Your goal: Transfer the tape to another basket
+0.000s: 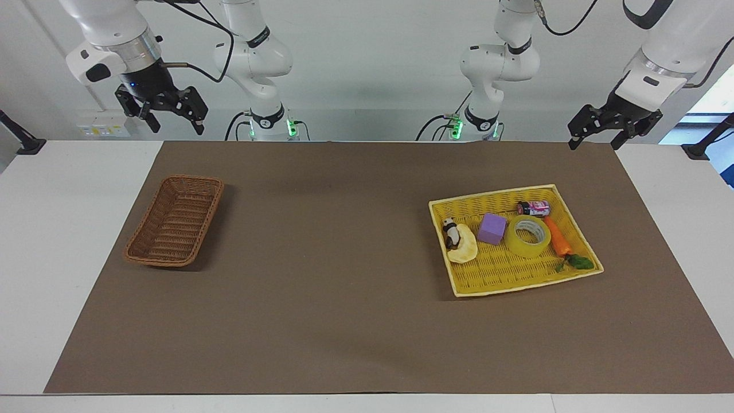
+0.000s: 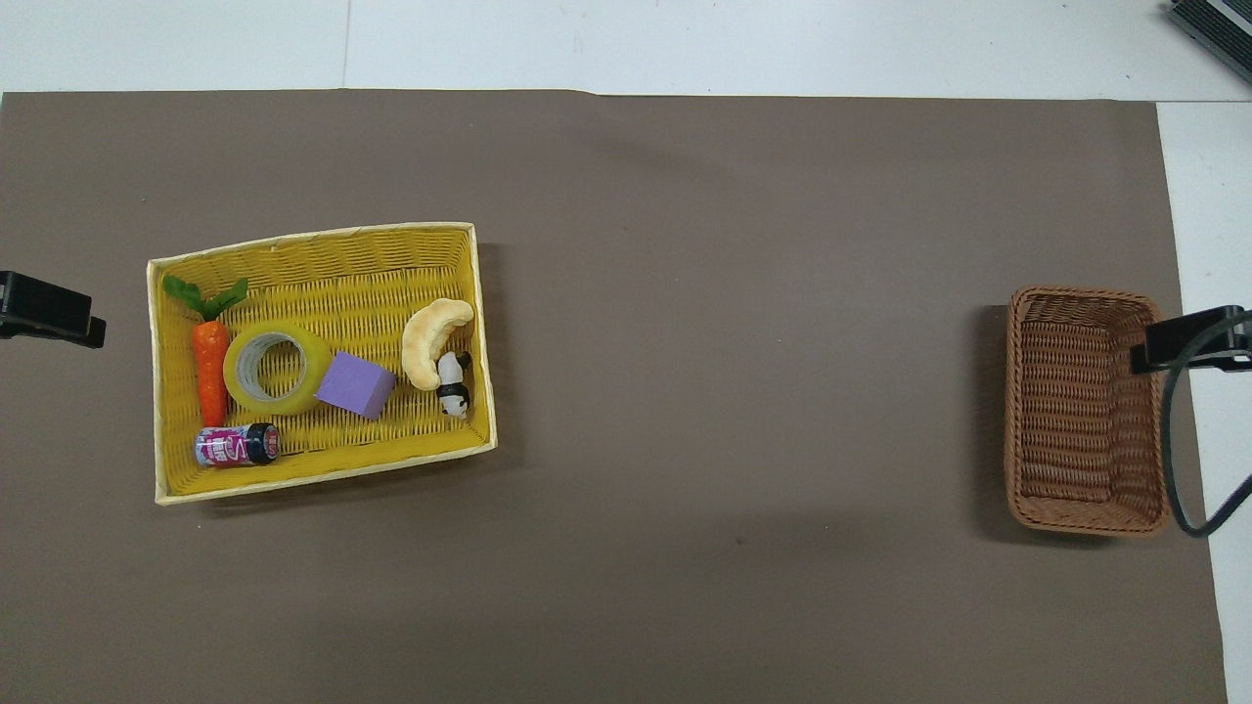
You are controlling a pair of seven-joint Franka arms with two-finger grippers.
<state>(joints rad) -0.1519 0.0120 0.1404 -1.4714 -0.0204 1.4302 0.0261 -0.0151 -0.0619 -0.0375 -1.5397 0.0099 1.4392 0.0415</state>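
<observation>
We see translucent yellow tape roll (image 1: 528, 236) lying flat in flat yellow woven tray (image 1: 579, 220), touching purple foam cube (image 1: 492, 228) and orange toy carrot (image 1: 556, 237). Left gripper (image 1: 594, 139), right gripper (image 1: 174, 117) raised, jaws apart. We judge left should descend vertically, one finger inside white core, then carry to oblong brown wicker basket (image 1: 175, 219).

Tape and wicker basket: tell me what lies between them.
Beside the tape sit a purple cube, a croissant and a panda figure, then the yellow tray's wall. From there to the wicker basket, bare brown mat, clearest overhead.
</observation>
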